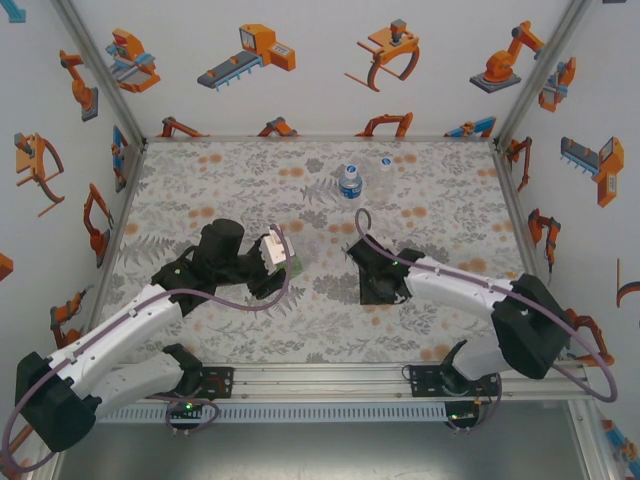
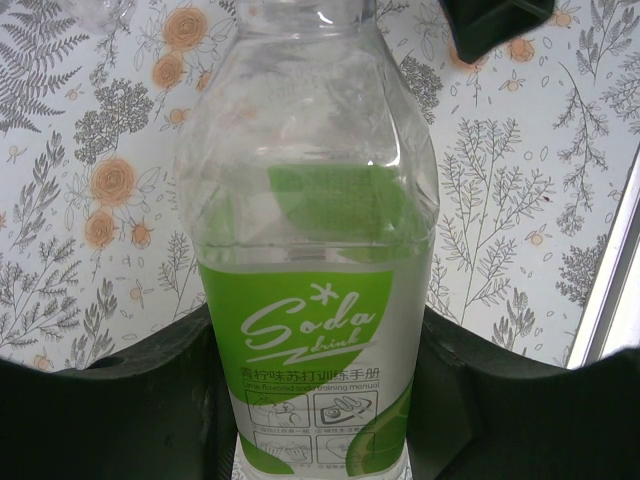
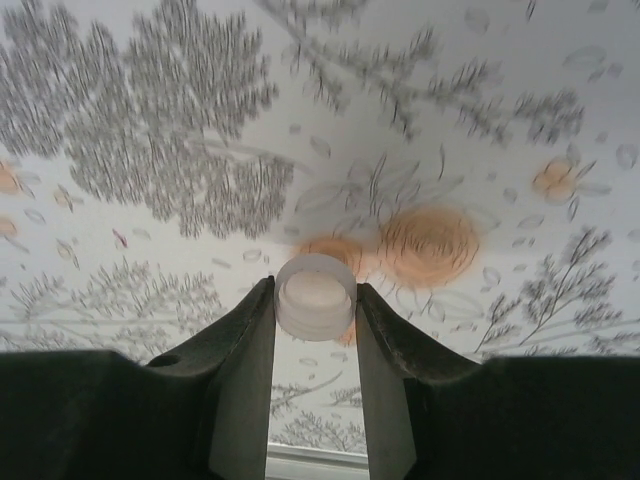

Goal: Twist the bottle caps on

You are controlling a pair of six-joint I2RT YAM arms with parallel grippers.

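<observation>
Cap sits pinched between the tips of our right gripper. Both fingers touch its sides, so that gripper is closed on the cap. Its round face points at the wrist camera, and we can't tell if that is the top or the open side. Behind it is the floral table, out of focus.

Our left gripper is clamped on the green bottle. There is one finger on each side at label height, both touching. The neck points away from the gripper body. Its mouth runs off the frame edge, so we can't tell whether it's capped. The "Soda" print faces the wrist camera, and the wall above the label is clear.

In the top view, both grippers sit mid-table, near each other with a gap between them. The green bottle pokes out of the left gripper on the side toward the right gripper. We can't make out the cap at that scale.

The blue bottle stands upright beyond both grippers, well apart from each and nearer the right one. Past it, further from the grippers and slightly right, is a small clear item with a bluish mark. We can't tell whether it's a bottle or a cap.
</observation>
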